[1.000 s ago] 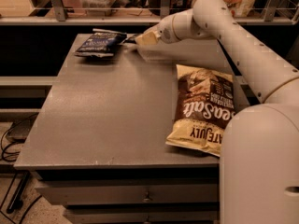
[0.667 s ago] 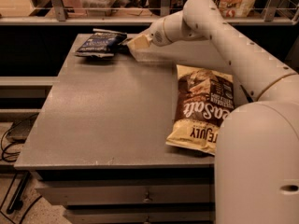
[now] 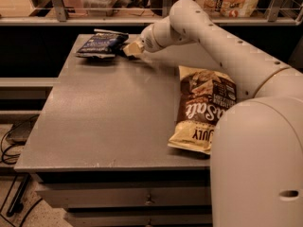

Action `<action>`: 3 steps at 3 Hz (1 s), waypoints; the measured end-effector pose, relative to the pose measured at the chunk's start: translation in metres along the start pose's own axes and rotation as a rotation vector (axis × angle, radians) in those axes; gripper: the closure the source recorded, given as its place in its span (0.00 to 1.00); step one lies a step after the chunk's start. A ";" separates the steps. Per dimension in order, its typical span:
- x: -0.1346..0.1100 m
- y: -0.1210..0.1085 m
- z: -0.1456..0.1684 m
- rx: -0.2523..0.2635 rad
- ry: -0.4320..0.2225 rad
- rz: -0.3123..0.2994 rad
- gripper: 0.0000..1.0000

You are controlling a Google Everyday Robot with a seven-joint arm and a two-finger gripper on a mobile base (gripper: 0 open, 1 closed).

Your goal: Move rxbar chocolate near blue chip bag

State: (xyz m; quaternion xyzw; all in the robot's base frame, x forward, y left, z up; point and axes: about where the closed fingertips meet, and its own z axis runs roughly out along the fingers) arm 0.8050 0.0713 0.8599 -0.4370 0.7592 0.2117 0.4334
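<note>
The blue chip bag (image 3: 102, 44) lies flat at the far left corner of the grey table (image 3: 109, 112). My gripper (image 3: 131, 48) is at the end of the white arm, low over the table just right of the bag's right edge. A small dark flat thing (image 3: 123, 52) shows at the gripper's tip, between it and the bag; it looks like the rxbar chocolate, mostly hidden by the gripper. I cannot tell whether it is held or resting on the table.
A large cream-and-brown chip bag (image 3: 201, 109) lies at the table's right side, partly under my arm. A shelf rail (image 3: 94, 19) with containers runs behind the table. Drawers (image 3: 149, 200) sit below the front edge. Cables (image 3: 12, 141) lie on the floor at left.
My gripper has moved left and slightly lower, from about a hand's width right of the blue chip bag to right beside its edge. Both bags have stayed put.
</note>
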 end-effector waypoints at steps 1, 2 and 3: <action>0.001 0.002 0.003 -0.006 0.001 0.001 0.06; 0.002 0.003 0.005 -0.009 0.002 0.001 0.00; 0.002 0.003 0.005 -0.010 0.002 0.001 0.00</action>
